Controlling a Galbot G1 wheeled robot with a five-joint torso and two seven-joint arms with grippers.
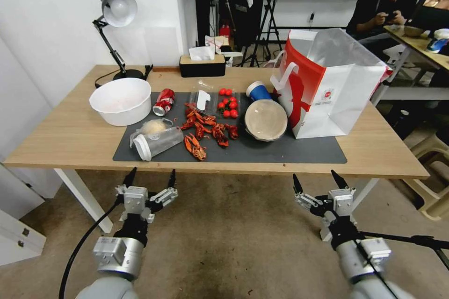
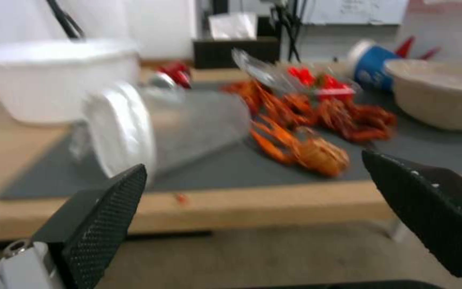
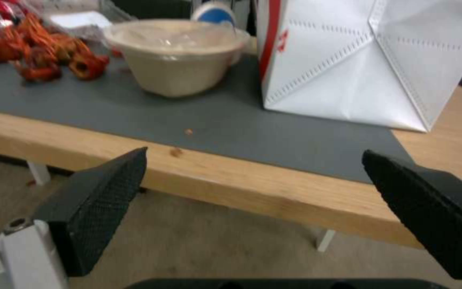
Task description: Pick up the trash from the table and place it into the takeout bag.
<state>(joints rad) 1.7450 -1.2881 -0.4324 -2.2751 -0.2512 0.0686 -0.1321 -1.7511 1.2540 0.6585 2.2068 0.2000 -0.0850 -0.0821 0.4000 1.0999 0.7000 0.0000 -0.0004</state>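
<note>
Wooden table (image 1: 70,135) carries grey mat (image 1: 290,149); left tool (image 1: 150,178) and right tool (image 1: 317,180) spread apart.

Our arms are grey cylinders with silver wrist blocks. The left gripper (image 1: 150,176) and right gripper (image 1: 317,177) carry black, tapered, textured fingers (image 2: 102,216). Black cables trail alongside.

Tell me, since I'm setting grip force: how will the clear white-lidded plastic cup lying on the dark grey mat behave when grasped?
The clear white-lidded plastic cup lies on its side on the dark grey mat, so a nudge would probably roll it. Its thin see-through wall looks likely to flex under a firm squeeze. It appears nearly empty, so probably light.
</note>
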